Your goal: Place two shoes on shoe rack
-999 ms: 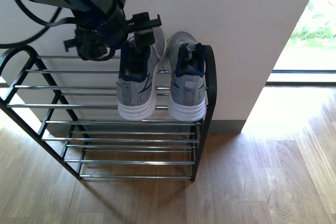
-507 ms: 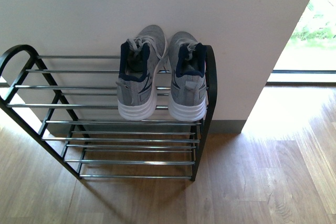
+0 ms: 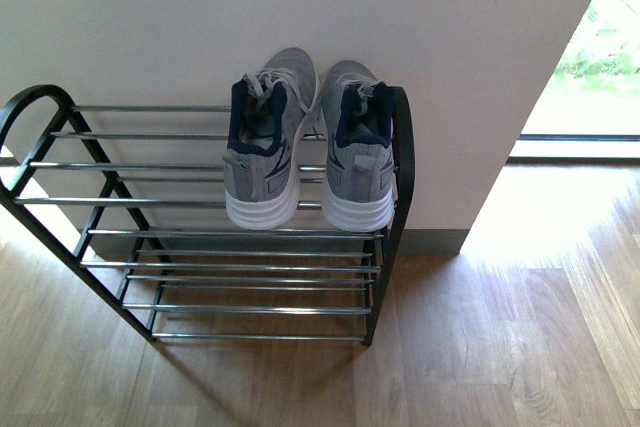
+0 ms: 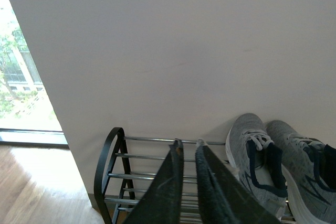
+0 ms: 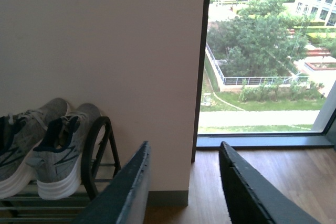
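Two grey knit sneakers with white soles stand side by side on the top tier of the shoe rack (image 3: 200, 201), toes to the wall: the left shoe (image 3: 262, 152) and the right shoe (image 3: 360, 152), hard against the rack's right arch. Both also show in the left wrist view, shoe (image 4: 257, 163) and shoe (image 4: 310, 177), and in the right wrist view, shoe (image 5: 63, 148) and shoe (image 5: 18, 140). No arm appears in the front view. My left gripper (image 4: 188, 143) is shut and empty, held back from the rack. My right gripper (image 5: 184, 150) is open and empty, off the rack's right end.
The rack stands against a white wall (image 3: 300, 7) on a wooden floor (image 3: 500, 347). Its lower tiers (image 3: 230, 287) and the left part of the top tier carry nothing. A floor-level window (image 5: 262, 51) lies to the right of the wall's corner.
Earlier my left arm was at the left shoe on the top tier. It has since drawn back out of the front view, leaving the shoe resting on the rack.
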You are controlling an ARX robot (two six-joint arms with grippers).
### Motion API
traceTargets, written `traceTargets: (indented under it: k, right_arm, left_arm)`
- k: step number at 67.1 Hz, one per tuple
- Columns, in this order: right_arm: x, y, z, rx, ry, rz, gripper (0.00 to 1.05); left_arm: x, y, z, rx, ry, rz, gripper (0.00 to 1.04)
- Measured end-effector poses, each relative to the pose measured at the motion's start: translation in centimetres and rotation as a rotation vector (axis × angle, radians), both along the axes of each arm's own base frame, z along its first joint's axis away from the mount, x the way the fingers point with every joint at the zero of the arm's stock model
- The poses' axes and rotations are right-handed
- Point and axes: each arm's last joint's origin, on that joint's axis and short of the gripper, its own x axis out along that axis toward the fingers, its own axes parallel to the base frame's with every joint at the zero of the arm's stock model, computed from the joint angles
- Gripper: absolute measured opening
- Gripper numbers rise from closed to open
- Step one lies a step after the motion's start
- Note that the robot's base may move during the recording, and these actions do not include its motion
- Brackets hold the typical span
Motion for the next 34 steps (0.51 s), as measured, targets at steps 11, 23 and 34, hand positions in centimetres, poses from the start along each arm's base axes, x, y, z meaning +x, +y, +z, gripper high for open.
traceTargets:
  k: [11, 23, 34]
  right_arm:
    - [0.0, 0.0, 0.0, 0.000, 0.000, 0.000, 0.80]
    - [0.0, 0.0, 0.0, 0.000, 0.000, 0.000, 0.95]
    - [0.0, 0.0, 0.0, 0.000, 0.000, 0.000, 0.96]
  left_arm:
    - [-1.0, 0.8, -0.9, 0.006, 0.002, 0.004, 0.01]
    - [-2.0, 1.4, -1.6, 0.007, -0.001, 0.002, 0.01]
    - [-2.8, 2.6, -2.2, 0.008, 0.001, 0.006, 0.01]
